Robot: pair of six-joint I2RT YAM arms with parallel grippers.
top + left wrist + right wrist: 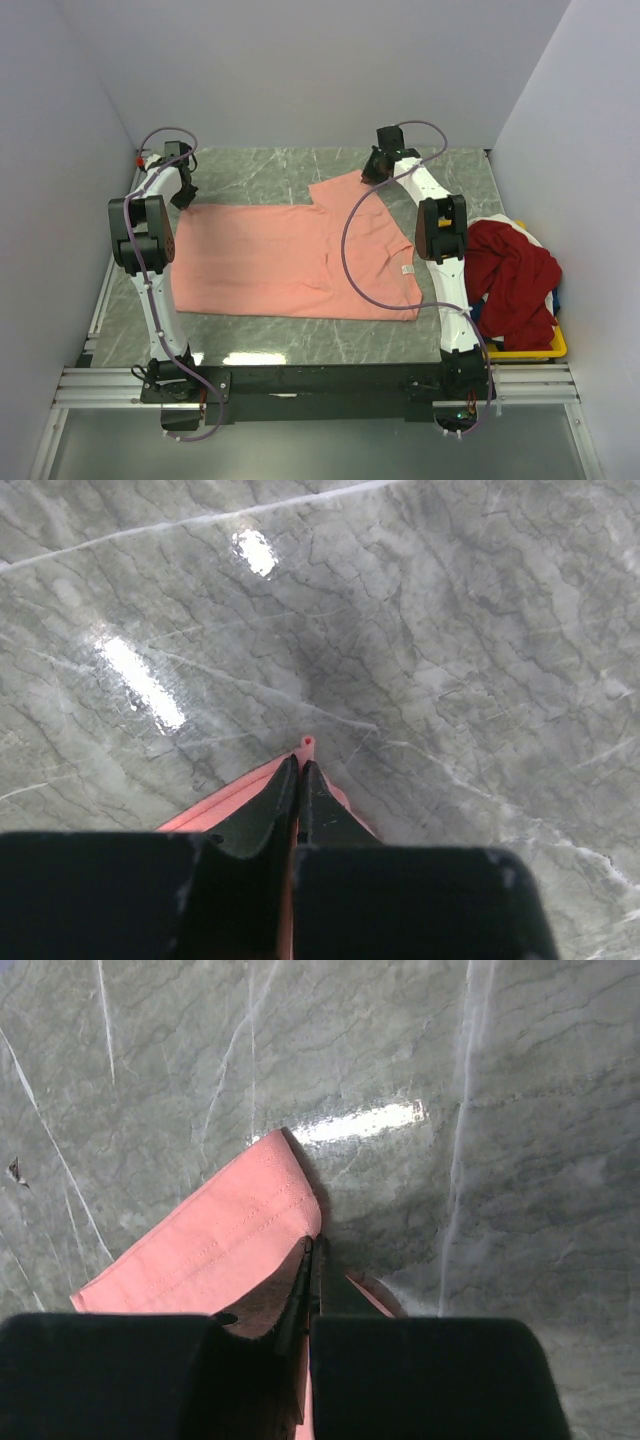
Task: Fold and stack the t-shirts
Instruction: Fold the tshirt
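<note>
On the grey marble-look table top, a soft salmon-pink t-shirt lies spread out flat. It fills most of the middle of the table. Its body is a wide, smooth shape that runs from left to right, with only a few small wrinkles. One short sleeve sticks out toward the far side. A tiny white tag shows near the right end of the shirt.

The left gripper is down at the far left corner of the pink shirt. Seen from the left wrist, its two black fingers are pressed together. A thin bit of pink cloth is pinched between them, and a tiny tip of it pokes out past their ends.

The right gripper is down at the end of the sleeve. Seen from the right wrist, its two fingers are squeezed tight on the sleeve's hem. The hem has two neat rows of stitching.

At the right side of the table sits a yellow plastic bin. A deep red t-shirt is heaped on it in a crumpled pile and hangs over its edge. A bit of white cloth peeks out behind the red one. A bit of dark blue cloth shows at its right side. The red shirt is apart from the pink shirt.
</note>
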